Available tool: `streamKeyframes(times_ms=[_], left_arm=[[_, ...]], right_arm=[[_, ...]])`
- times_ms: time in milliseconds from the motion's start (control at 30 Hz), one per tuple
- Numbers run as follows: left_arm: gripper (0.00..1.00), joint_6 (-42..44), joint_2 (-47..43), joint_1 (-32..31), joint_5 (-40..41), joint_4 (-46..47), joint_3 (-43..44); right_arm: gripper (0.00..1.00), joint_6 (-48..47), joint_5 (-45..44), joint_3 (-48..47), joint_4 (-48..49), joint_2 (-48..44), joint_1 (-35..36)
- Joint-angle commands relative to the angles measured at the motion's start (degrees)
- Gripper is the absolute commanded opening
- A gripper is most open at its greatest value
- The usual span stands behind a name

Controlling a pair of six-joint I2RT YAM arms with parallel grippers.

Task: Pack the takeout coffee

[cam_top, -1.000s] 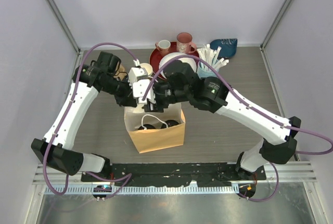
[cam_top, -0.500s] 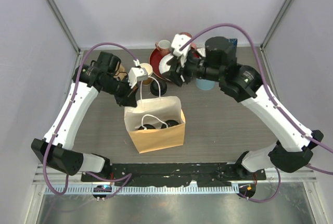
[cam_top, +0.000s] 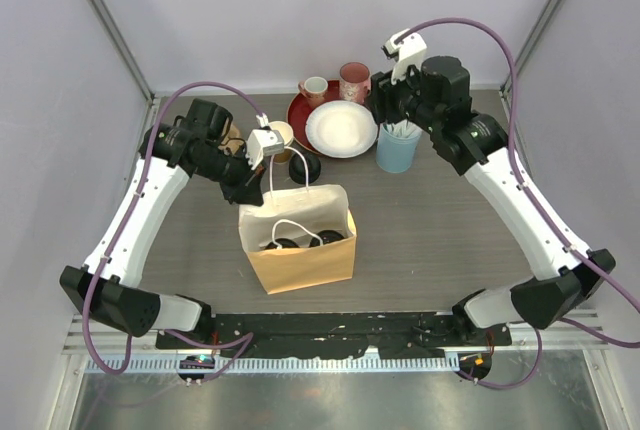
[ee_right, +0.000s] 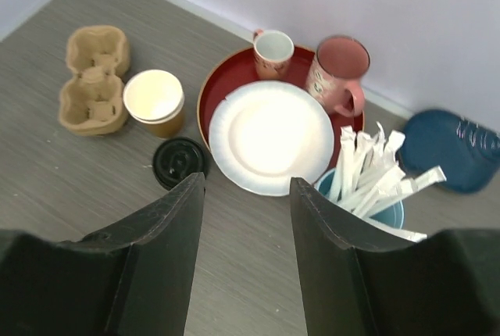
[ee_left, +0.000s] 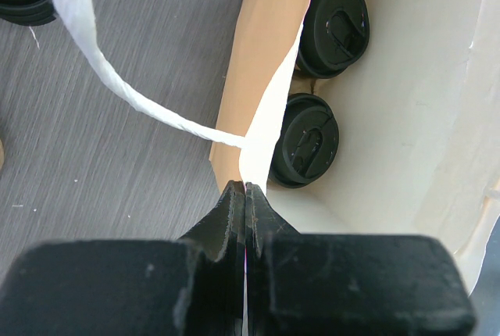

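Coffee cups (cam_top: 285, 243): two, black-lidded, upright side by side inside bag (cam_top: 300, 262), mid-table in top view. Third, an open cup (cam_top: 283, 134), unlidded, stands behind bag. Loose lid (cam_top: 305, 167) lies flat on table between open cup and bag. Left gripper (cam_top: 256, 198) at bag's rear left corner. Right gripper (cam_top: 384, 100) held high over rear of table, well apart from bag.

Left wrist view: left gripper (ee_left: 245, 195) pressed together on bag rim, paper pinched between fingers (ee_left: 226, 215). White handle (ee_left: 117, 90) loops away to left. Both lidded cups (ee_left: 306, 139) on bag floor, close together; contact between them cannot be told. Loose lid (ee_left: 27, 0) outside bag, at frame corner.

Right wrist view: right gripper (ee_right: 246, 187) with jaws apart, nothing between. Below, open cup (ee_right: 155, 100) just beside carrier (ee_right: 95, 78); lid (ee_right: 180, 162) near cup, not on it. Red tray (ee_right: 215, 90) bears plate (ee_right: 271, 137), white mug (ee_right: 274, 51) and pink mug (ee_right: 337, 70). Straw cup (ee_right: 388, 215) beside plate; blue pouch (ee_right: 457, 148) at rear.
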State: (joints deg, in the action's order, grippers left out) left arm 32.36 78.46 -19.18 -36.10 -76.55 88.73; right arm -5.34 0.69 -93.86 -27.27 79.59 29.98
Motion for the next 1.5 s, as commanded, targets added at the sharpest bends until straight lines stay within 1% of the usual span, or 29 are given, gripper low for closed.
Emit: streamKeyframes(times_ms=[0,133,167,267,300,367,433,467,533,567,633,667,733,767,900,967,1000,1033,1100,1133,1167,1200,1367,1400,1467], left_arm=[[0.0,0.3,-1.6,-0.3,0.3,-7.4,0.6],[0.0,0.4,-1.6,-0.3,0.7,-7.4,0.7],[0.0,0.4,-1.8,-0.3,0.9,-7.4,0.7],[0.06,0.4,-2.2,-0.3,0.8,-7.0,0.7],[0.11,0.4,-2.3,-0.3,0.9,-6.9,0.7],[0.15,0.4,-2.6,-0.2,0.9,-6.9,0.7],[0.22,0.3,-2.8,-0.3,1.0,-6.8,0.7],[0.27,0.3,-2.8,-0.3,1.1,-6.8,0.8],[0.33,0.3,-3.0,-0.3,1.2,-6.7,1.0],[0.39,0.2,-3.1,-0.3,1.4,-6.4,1.0],[0.45,0.0,-3.3,-0.3,1.6,-6.3,1.4],[0.52,-0.2,-3.6,-0.3,1.6,-6.1,1.5],[0.55,-0.8,-3.8,-0.3,1.8,-6.0,2.1],[0.59,-1.0,-3.9,-0.3,2.0,-5.7,2.2],[0.67,-3.0,-4.9,-0.3,3.0,-5.1,4.0],[0.71,-4.3,-5.4,-0.3,3.3,-4.7,4.7],[0.72,-4.8,-5.8,-0.3,3.3,-4.5,5.5],[0.73,-5.1,-6.0,-0.3,3.4,-4.6,6.0],[0.75,-6.3,-6.0,-0.3,3.8,-4.7,7.8],[0.75,-6.7,-6.1,-0.3,4.0,-5.0,8.5],[0.76,-7.7,-6.2,-0.3,4.5,-4.9,9.8],[0.77,-8.1,-6.4,-0.3,4.5,-4.9,10.3],[0.78,-10.7,-6.7,-0.2,6.0,-5.1,14.4],[0.78,-12.4,-6.8,-0.2,8.5,-4.7,15.0],[0.78,-14.5,-7.1,0.1,11.9,-3.1,16.0]], right_arm=[[0.53,2.8,-1.4,2.4,4.1,1.4,-2.2],[0.53,3.0,-1.5,3.2,4.2,2.3,-3.8],[0.53,3.0,0.6,3.4,4.5,2.4,-4.2],[0.53,2.9,1.9,4.8,5.3,2.5,-4.8],[0.53,2.8,2.2,5.2,5.4,2.4,-4.8],[0.53,2.7,3.1,5.4,5.4,2.6,-4.8],[0.53,2.7,3.3,5.7,5.5,2.5,-4.8],[0.53,2.5,3.6,5.8,5.4,2.5,-4.8],[0.54,2.4,4.0,6.1,5.5,2.5,-4.8],[0.53,2.3,4.1,6.1,5.5,2.4,-4.9],[0.54,2.2,4.3,6.3,5.4,2.5,-4.8],[0.54,2.1,4.3,6.3,5.5,2.4,-4.8],[0.56,1.9,4.1,6.6,5.5,2.3,-4.8],[0.56,1.9,3.9,6.7,5.5,2.2,-4.8],[0.62,1.9,0.6,7.8,6.5,1.4,-5.0],[0.62,2.0,-0.4,8.3,7.0,1.2,-5.5],[0.62,2.1,-4.1,8.3,7.1,1.1,-5.6],[0.62,2.4,-5.1,8.4,7.1,1.0,-6.0],[0.61,2.5,-7.0,8.6,7.1,0.9,-6.9],[0.57,2.6,-9.7,8.9,7.5,0.8,-7.2],[0.56,2.6,-10.7,9.6,7.8,0.7,-7.5],[0.51,2.7,-11.1,9.9,7.8,0.7,-8.3],[0.4,4.6,-7.9,11.2,7.8,2.8,-11.4],[0.38,4.5,-8.0,11.2,7.8,3.3,-11.8],[0.37,3.8,-8.6,11.6,7.8,5.2,-12.0]])
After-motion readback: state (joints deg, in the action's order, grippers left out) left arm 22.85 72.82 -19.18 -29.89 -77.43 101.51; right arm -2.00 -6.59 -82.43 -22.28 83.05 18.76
